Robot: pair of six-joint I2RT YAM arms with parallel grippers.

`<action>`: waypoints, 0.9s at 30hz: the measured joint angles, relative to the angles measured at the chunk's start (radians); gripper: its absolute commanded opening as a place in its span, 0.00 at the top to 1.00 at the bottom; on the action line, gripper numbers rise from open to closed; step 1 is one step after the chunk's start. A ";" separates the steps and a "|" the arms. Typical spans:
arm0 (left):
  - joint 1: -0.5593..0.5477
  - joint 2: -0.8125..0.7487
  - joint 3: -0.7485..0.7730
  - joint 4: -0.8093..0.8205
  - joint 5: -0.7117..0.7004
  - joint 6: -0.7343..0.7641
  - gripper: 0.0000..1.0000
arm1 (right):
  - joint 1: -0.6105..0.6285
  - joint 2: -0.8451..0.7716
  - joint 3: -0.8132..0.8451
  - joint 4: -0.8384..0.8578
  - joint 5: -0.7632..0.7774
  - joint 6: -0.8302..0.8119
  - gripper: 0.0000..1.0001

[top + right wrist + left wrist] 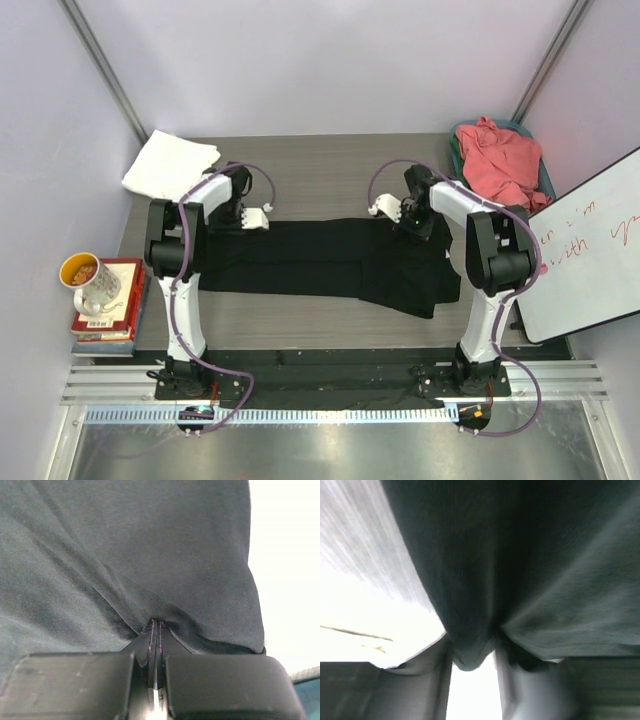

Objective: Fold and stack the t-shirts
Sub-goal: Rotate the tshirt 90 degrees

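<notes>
The black t-shirt lies spread across the middle of the table, its print hidden. My left gripper is at its far left edge. In the left wrist view a fold of the black cloth is pinched between the fingers and pulls taut from them. My right gripper is at the shirt's far right edge. In the right wrist view the jaws are closed tight on a pinch of the black cloth. The white t-shirt lies folded at the back left corner. The coral-pink t-shirt is crumpled at the back right.
The coral-pink shirt sits in a teal bin. A mug stands on a stack of books off the table's left edge. A whiteboard leans at the right. Grey walls enclose the table.
</notes>
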 measured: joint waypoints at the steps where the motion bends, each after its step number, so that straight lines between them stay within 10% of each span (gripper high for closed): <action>1: 0.001 0.000 0.001 0.008 -0.004 0.005 0.47 | 0.002 -0.006 -0.009 0.009 0.005 -0.010 0.99; 17: -0.006 -0.006 -0.084 0.183 -0.181 0.055 0.46 | 0.031 -0.033 -0.067 0.101 0.091 -0.076 0.99; 27: -0.018 -0.029 -0.146 0.262 -0.226 0.074 0.44 | 0.018 0.185 0.194 0.303 0.175 -0.058 0.99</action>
